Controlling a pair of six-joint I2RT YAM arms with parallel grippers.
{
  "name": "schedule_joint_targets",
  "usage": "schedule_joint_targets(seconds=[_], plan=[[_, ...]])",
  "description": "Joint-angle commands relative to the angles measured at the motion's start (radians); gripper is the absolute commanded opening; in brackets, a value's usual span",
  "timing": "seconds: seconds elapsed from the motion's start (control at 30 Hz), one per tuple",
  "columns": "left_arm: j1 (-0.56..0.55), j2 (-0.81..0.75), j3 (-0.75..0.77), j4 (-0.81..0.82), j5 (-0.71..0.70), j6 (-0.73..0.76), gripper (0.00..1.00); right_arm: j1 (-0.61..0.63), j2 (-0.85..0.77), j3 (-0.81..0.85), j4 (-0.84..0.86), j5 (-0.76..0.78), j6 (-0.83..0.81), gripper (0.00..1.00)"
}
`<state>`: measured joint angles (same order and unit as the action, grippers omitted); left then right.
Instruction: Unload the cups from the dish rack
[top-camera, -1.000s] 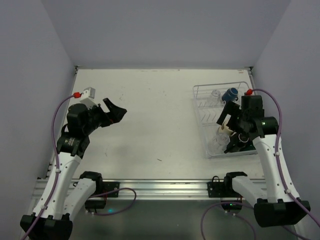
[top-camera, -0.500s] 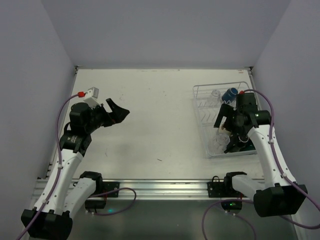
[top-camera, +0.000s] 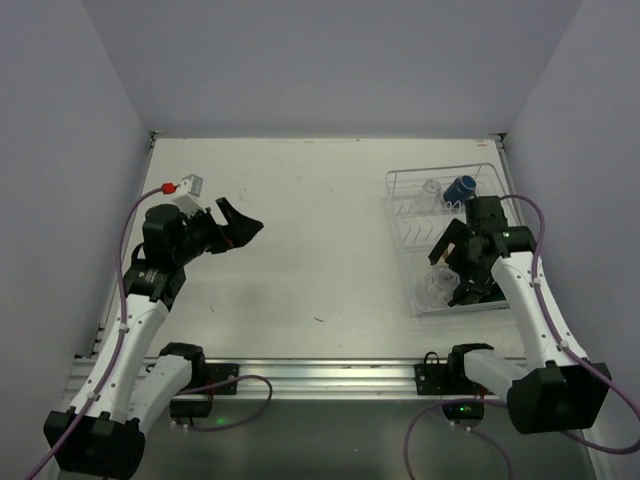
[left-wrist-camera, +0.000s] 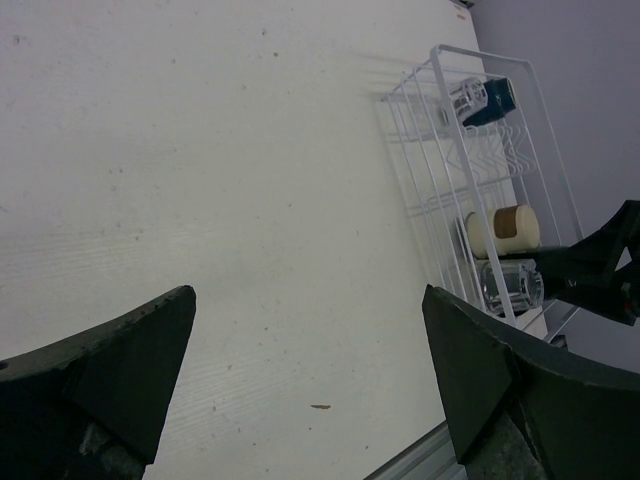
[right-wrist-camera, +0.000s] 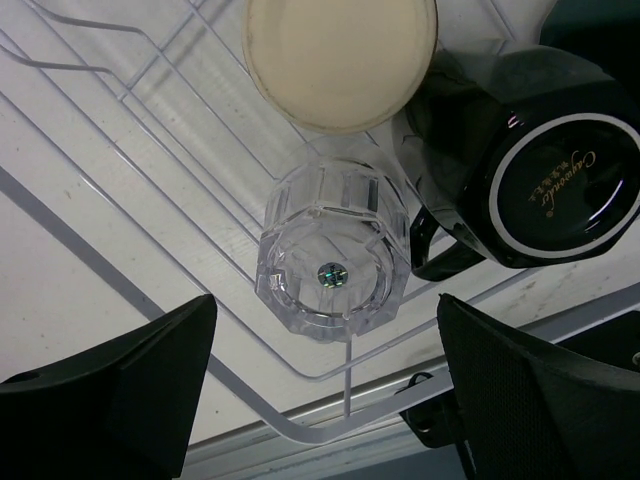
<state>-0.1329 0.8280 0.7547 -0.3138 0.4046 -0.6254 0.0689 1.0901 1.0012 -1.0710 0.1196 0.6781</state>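
Dish rack (top-camera: 400, 215): sits at the far right of the surface (top-camera: 300, 200), with every cup inside and none unloaded yet.
Cups: clear tumbler (right-wrist-camera: 335, 255), cream cup (right-wrist-camera: 340, 55) and black mug (right-wrist-camera: 545, 190) crowd the near end, bases turned to the wrist camera, likely set that way to drain. The blue mug (top-camera: 461, 187) lies at the far end.
Right pincer (right-wrist-camera: 325, 395): hangs over the tumbler, fingers spread wide to either side of it. It holds nothing, and I see no contact. It looks lined up for that glass.
Left pincer (top-camera: 235, 222): gapes wide and holds nothing, poised above bare surface well apart from the rack, probably leaving room.
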Motion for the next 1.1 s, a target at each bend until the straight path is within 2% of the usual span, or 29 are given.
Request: schedule_joint_targets(seconds=[0.0, 0.57, 0.77, 0.87, 1.0, 1.07], plan=[[0.001, 0.000, -0.005, 0.038, 0.056, -0.002, 1.00, -0.003, 0.002, -0.009, 0.011, -0.001, 0.075, 0.94], [0.001, 0.000, -0.017, 0.045, 0.066, 0.001, 1.00, -0.004, 0.097, -0.087, 0.137, -0.001, 0.110, 0.94], [0.003, 0.008, -0.018, 0.047, 0.065, 0.006, 1.00, -0.004, 0.114, -0.085, 0.160, -0.017, 0.113, 0.90], [0.001, 0.010, -0.020, 0.048, 0.063, 0.007, 1.00, -0.004, 0.116, -0.088, 0.167, -0.024, 0.112, 0.84], [0.001, 0.013, -0.020, 0.048, 0.066, 0.006, 1.00, -0.004, 0.108, -0.114, 0.198, -0.049, 0.104, 0.62], [0.001, 0.016, -0.022, 0.048, 0.066, 0.004, 1.00, -0.004, 0.102, -0.125, 0.207, -0.058, 0.101, 0.44]])
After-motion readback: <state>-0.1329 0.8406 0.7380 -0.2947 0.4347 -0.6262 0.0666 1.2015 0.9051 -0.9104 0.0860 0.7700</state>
